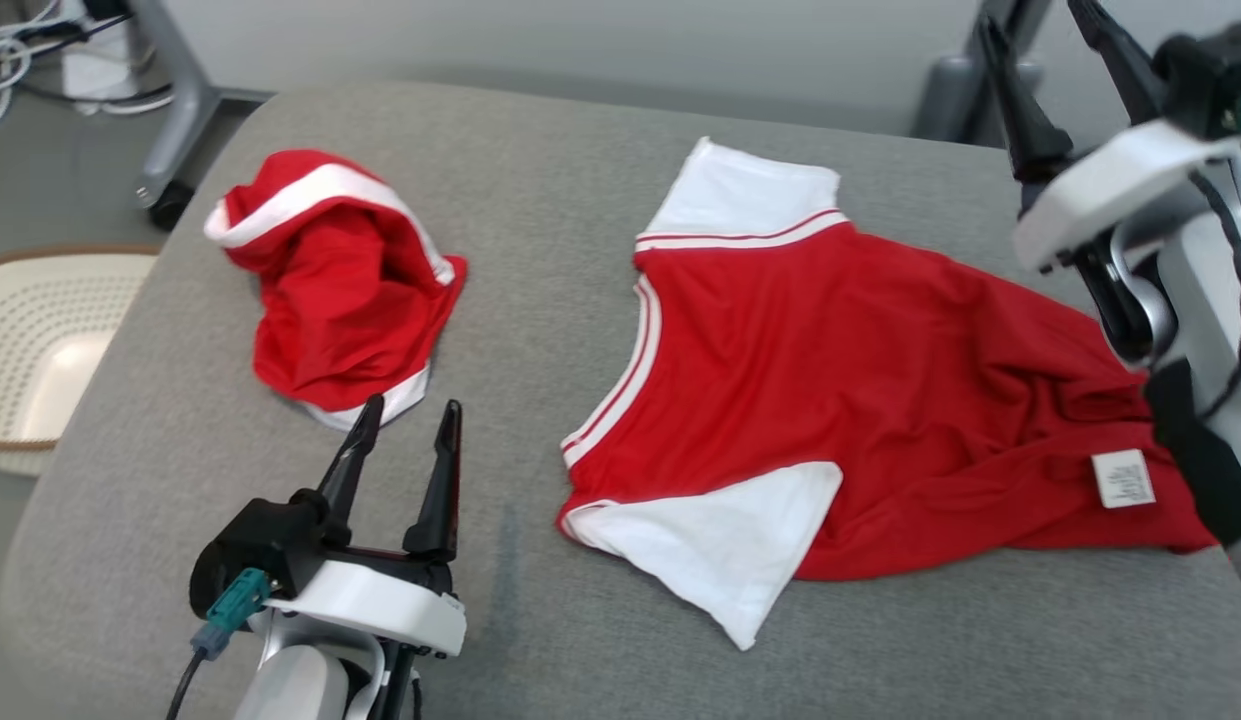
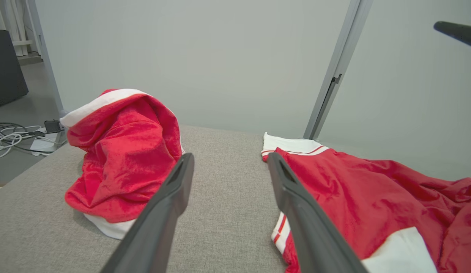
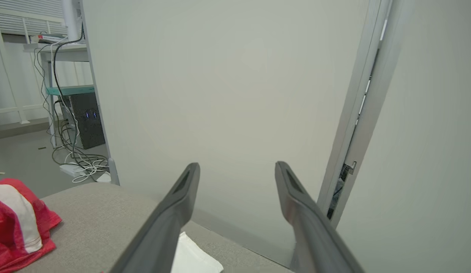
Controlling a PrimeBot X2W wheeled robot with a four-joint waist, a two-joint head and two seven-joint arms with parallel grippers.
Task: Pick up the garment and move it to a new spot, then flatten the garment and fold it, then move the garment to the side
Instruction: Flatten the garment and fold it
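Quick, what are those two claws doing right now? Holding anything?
Left gripper: open, holding nothing.
Right gripper: open, holding nothing.

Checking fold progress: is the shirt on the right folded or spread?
Spread, not folded: shirt lies open on the grey surface, both white sleeves out, hem wrinkled.

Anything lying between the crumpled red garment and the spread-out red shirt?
No. In the head view the grey padded surface between the crumpled garment and the spread shirt is bare; the left wrist view shows the same bare strip.
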